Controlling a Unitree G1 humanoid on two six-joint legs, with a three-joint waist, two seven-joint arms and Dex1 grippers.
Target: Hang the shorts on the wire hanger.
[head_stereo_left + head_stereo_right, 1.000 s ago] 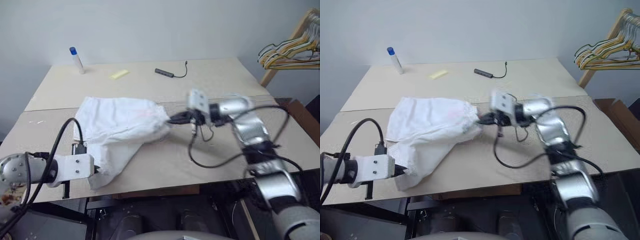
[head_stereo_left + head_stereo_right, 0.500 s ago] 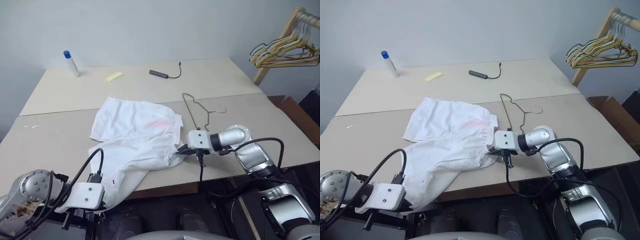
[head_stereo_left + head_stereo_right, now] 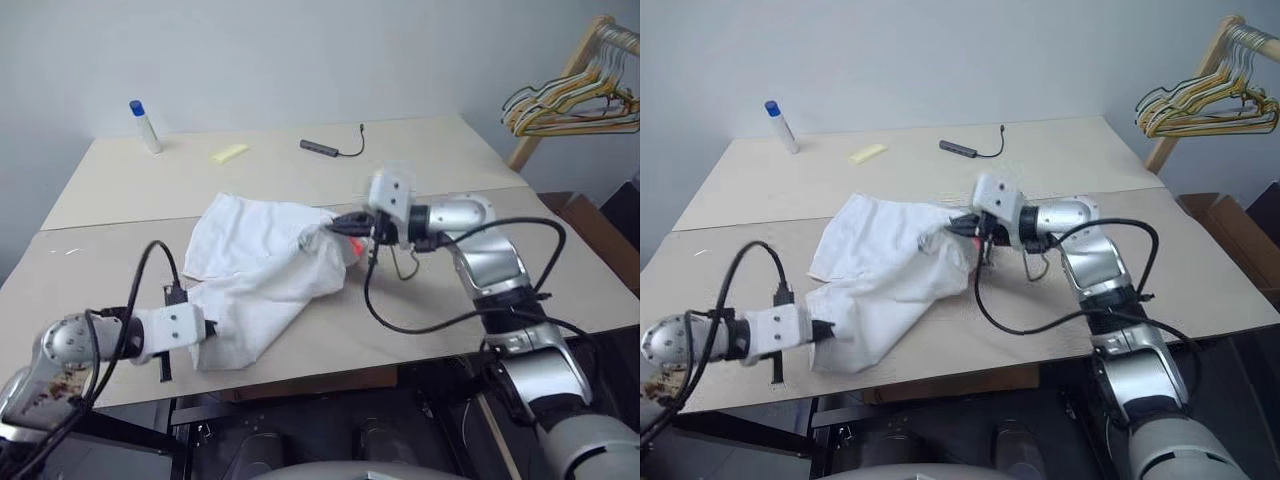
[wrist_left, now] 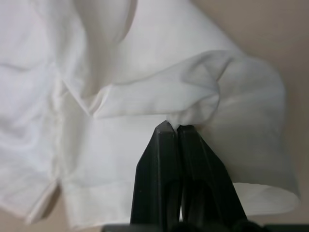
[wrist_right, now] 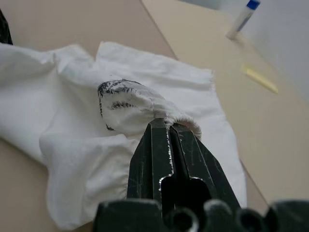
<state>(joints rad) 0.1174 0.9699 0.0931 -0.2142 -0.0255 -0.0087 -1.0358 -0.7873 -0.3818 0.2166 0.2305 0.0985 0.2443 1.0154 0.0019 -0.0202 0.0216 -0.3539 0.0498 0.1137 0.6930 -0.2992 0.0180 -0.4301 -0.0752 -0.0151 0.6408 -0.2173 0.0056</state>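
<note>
Two pinches on one pair of shorts (image 3: 262,275), and both look skimpy to me. Left tool (image 4: 175,128) is clamped on a small fold near a leg hem at the bench (image 3: 120,175) front edge; right tool (image 5: 166,126) is clamped on the gathered elastic waist, lifted a bit off the bench. If the arms pull apart, I'd bet that thin bite of cloth slips out of one tool. No worry there: I can make out the wire hanger by the right tool, so the cloth isn't covering it. Shorts themselves are white, soft, rumpled, stretched slack between the tools mid-bench, with dark smudges by the waistband.
</note>
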